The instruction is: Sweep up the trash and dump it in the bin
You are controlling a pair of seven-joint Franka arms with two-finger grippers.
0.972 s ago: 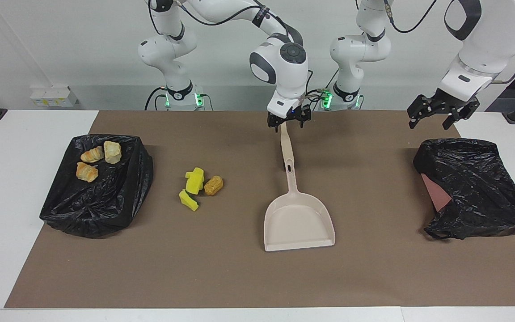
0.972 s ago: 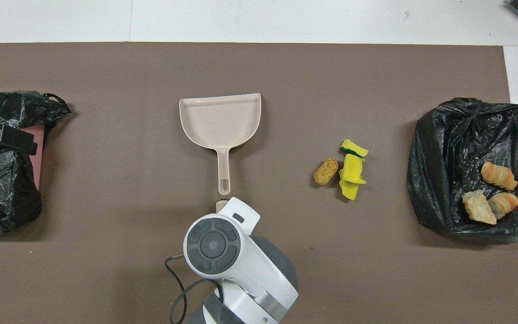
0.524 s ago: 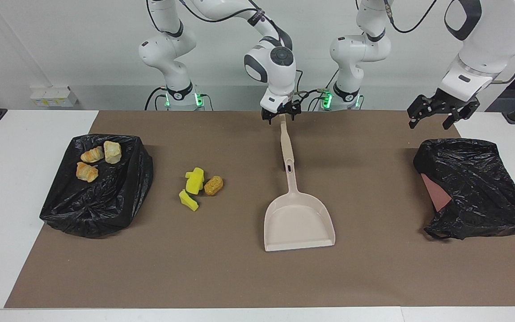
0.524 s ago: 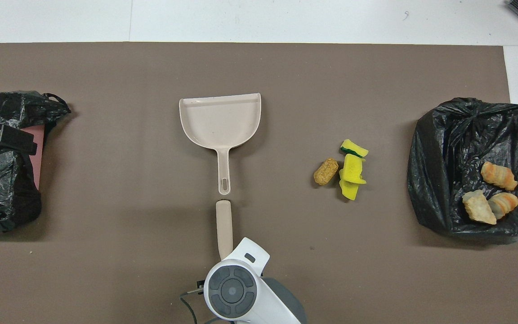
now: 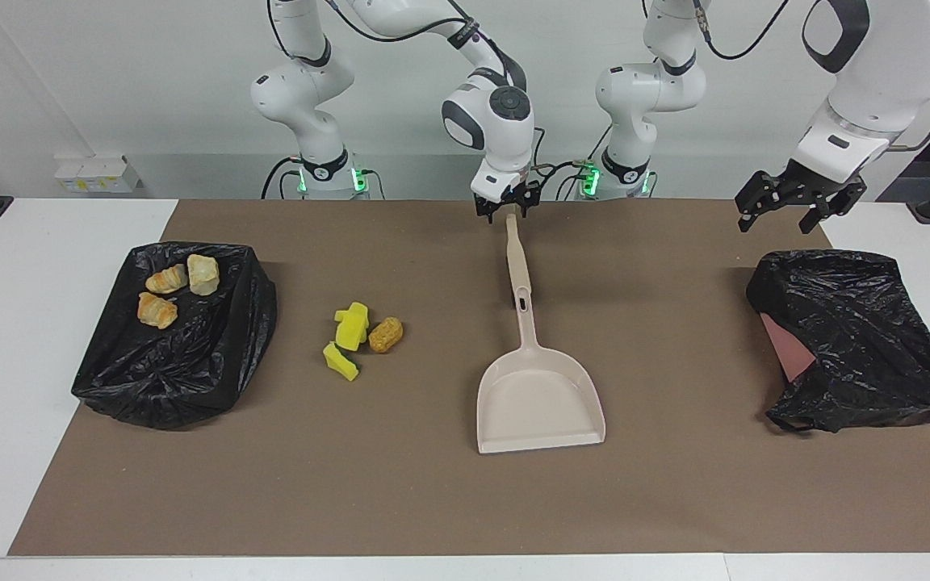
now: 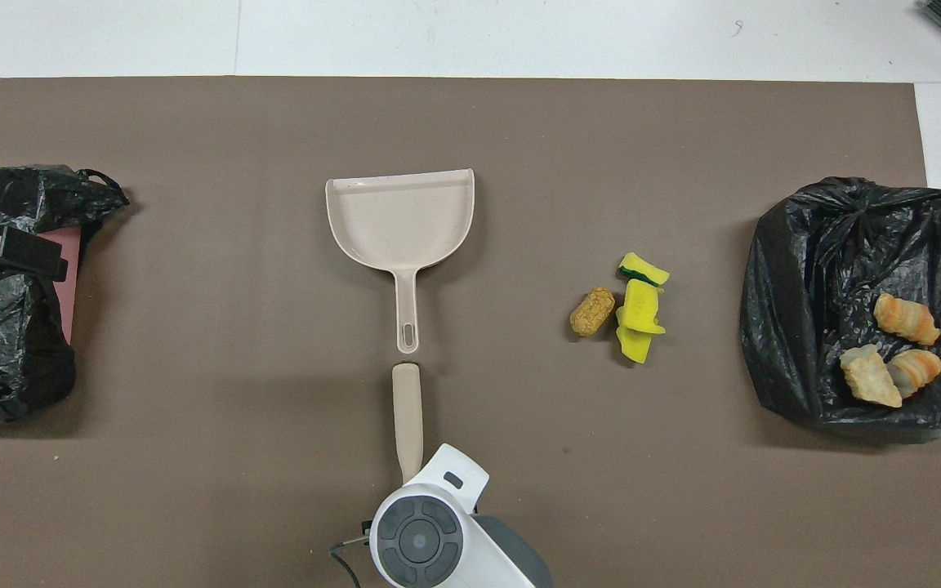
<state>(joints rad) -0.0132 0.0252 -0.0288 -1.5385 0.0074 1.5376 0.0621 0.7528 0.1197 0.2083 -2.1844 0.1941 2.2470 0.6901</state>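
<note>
The trash lies in two places. Yellow sponge chunks point(image 5: 349, 327) point(image 6: 638, 310) and a brown lump point(image 5: 385, 334) point(image 6: 592, 311) sit on the brown mat. Three bread-like pieces point(image 5: 166, 294) point(image 6: 887, 359) lie in the black-bagged bin point(image 5: 190, 379) point(image 6: 813, 269) at the right arm's end. A beige dustpan point(image 5: 542, 399) point(image 6: 401, 216) lies mid-mat. A separate beige handle stick point(image 5: 516, 258) point(image 6: 407, 408) lies in line with the dustpan's handle, nearer the robots. My right gripper point(image 5: 505, 213) is down at the stick's end nearest the robots. My left gripper point(image 5: 784, 222) point(image 6: 5, 253) waits open.
A second crumpled black bag point(image 5: 852, 339) point(image 6: 5, 327) with something pink showing in it lies at the left arm's end, under the left gripper. White table point(image 5: 29, 242) borders the mat on all sides but the robots'.
My right gripper has pulled back toward the robots along the beige stick to its end and come lower. The left arm, dustpan and trash have not moved.
</note>
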